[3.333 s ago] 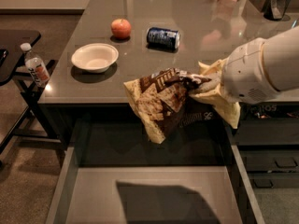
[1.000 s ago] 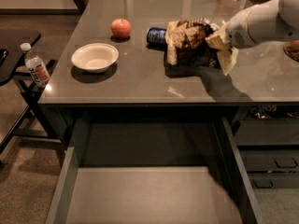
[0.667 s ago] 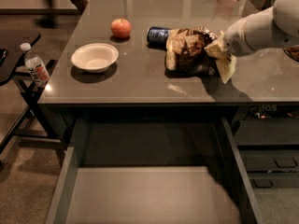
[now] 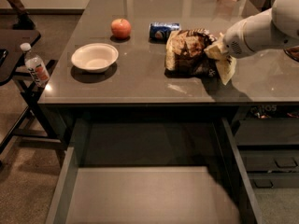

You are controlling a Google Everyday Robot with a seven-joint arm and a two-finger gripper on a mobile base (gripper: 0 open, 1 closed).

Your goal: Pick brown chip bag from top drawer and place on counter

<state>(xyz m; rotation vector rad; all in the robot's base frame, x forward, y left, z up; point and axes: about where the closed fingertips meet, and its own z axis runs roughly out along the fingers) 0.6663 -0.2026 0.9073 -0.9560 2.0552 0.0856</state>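
The brown chip bag (image 4: 187, 50) lies on the counter (image 4: 140, 85), right of centre, just in front of a blue soda can (image 4: 163, 31). My gripper (image 4: 216, 57), with yellowish fingers on a white arm coming in from the right, is at the bag's right edge and opening. The bag's bottom rests on the counter top. The top drawer (image 4: 149, 195) stands pulled open below the counter's front edge, and its grey bottom is bare.
A white bowl (image 4: 95, 56) and a red apple (image 4: 121, 28) sit on the counter's left half. A water bottle (image 4: 35, 66) stands by a black side table (image 4: 14, 43) at the left. Smaller dark drawers (image 4: 275, 162) are at the lower right.
The bag has been carried from above the open drawer up and back onto the counter beside the can. In the last second it has settled lower onto the surface.
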